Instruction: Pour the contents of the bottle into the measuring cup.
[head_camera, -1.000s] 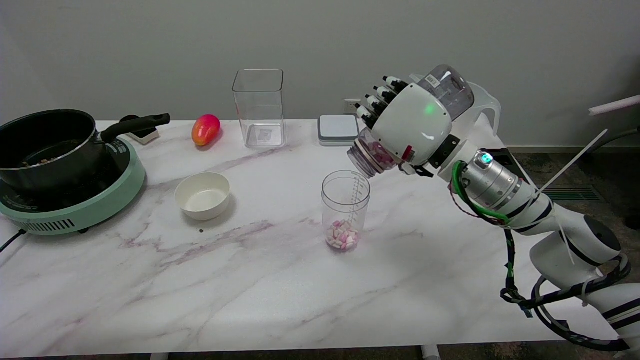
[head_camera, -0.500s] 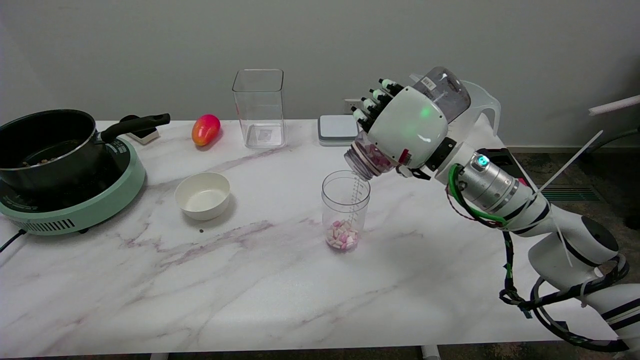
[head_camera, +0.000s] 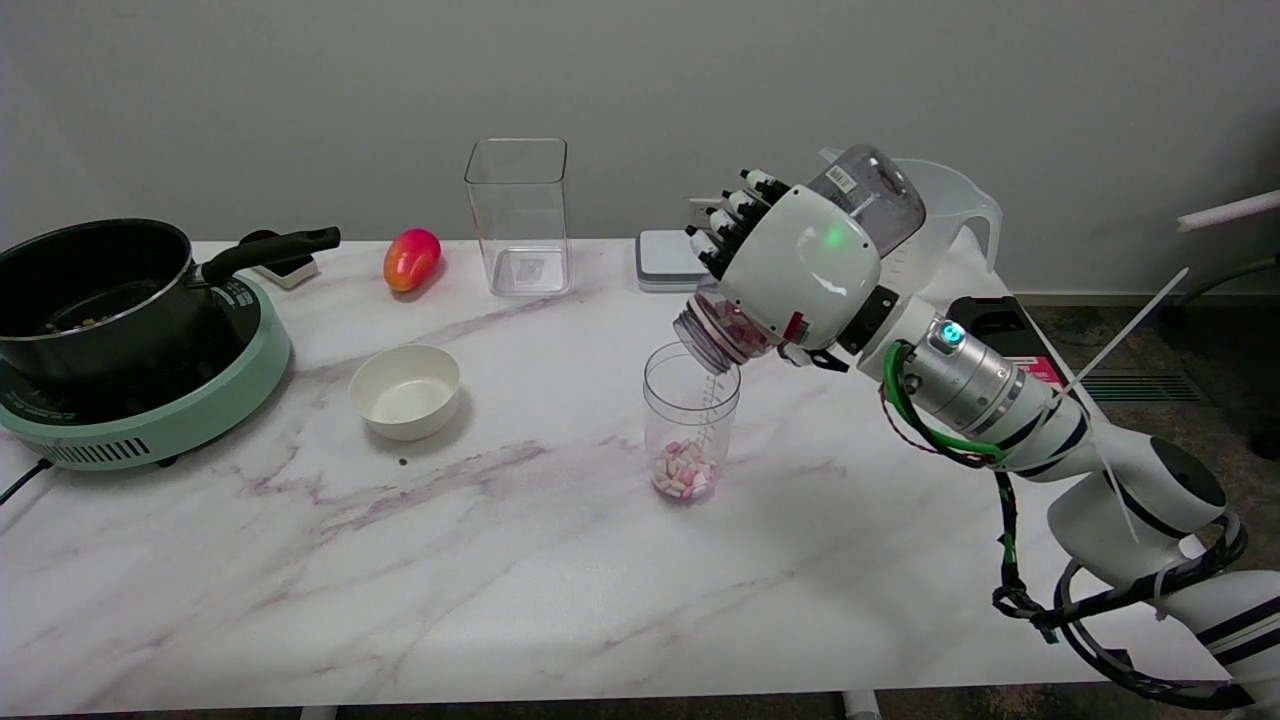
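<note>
Bottle (head_camera: 800, 268), clear plastic with a round body, held tipped mouth-down and to the left over the clear, graduated plastic measuring cup (head_camera: 691, 420). Head view only.

Right hand (head_camera: 800, 265): white back of the hand faces the camera, black-tipped fingers (head_camera: 722, 222) wrapped round the bottle's middle, gripping it. Bottle base points up and back; its wide open mouth sits just above the cup's right rim, possibly touching, cannot tell which.

Contents: small pink and white pieces. Some lie heaped in the bottom of the cup; more are bunched inside the bottle neck. Judged part-way through the pour.

Cup stands upright near the middle of the white marble-patterned table (head_camera: 500, 580), well clear of every edge.

Handling, as a judgement:
- bottle looks light, stiff and smooth, so likely slippery; a grip round the mid-body, as now, seems right
- pieces look dry and loose and may come in clumps
- cup looks light and narrow; a nudge on its rim could topple it

Elsewhere: white bowl (head_camera: 405, 390) left of the cup; black saucepan (head_camera: 95, 285) on a green hotplate (head_camera: 150, 410) at the left edge; tall clear square container (head_camera: 517, 215) and a red-orange mango-like fruit (head_camera: 411, 258) along the far edge.
</note>
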